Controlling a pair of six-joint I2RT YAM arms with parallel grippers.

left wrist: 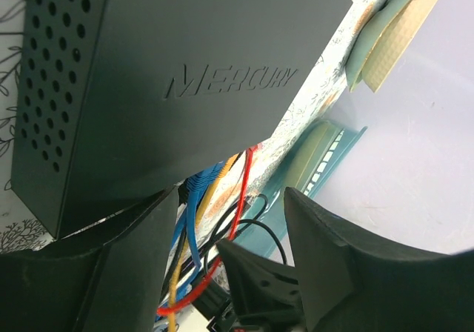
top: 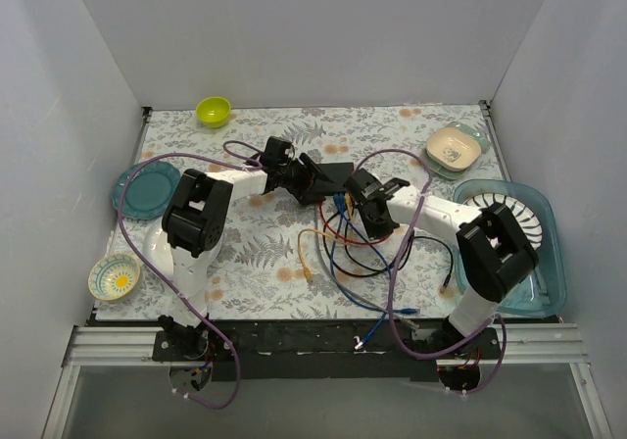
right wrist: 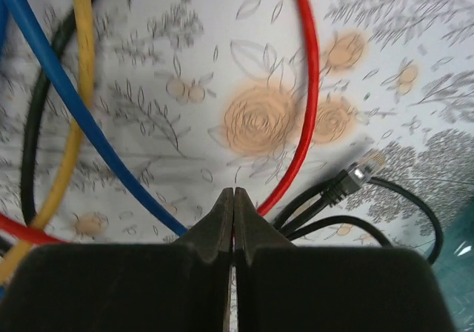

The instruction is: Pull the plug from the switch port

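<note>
Switch: the dark "MERCURY" box lies mid-table on the flowered table, with its port edge towards the arms and the cables fanning out from it.
Left gripper: it sits at the switch's near end with the jaws spread wide. One finger overlaps the box's corner, but I cannot tell whether it touches.
Right gripper: its jaws are pressed together, and the red cable runs to their tip and vanishes there, so they seem to be pinching that cable.
Step in hand: by my reading this is the pull itself, with the left arm bracing the box and the right arm gripping the lead.
Next move: a straight draw away from the port edge, with the box kept from sliding. A latch tab may resist a pull on the cable alone.
Left wrist only: the blue, yellow and red leads enter under the switch, though the plugs themselves are hidden.
Right wrist only: a loose black plug lies unplugged on the table. The blue cable and yellow cable cross nearby.
Top view only: both arms converge on the switch.
</note>
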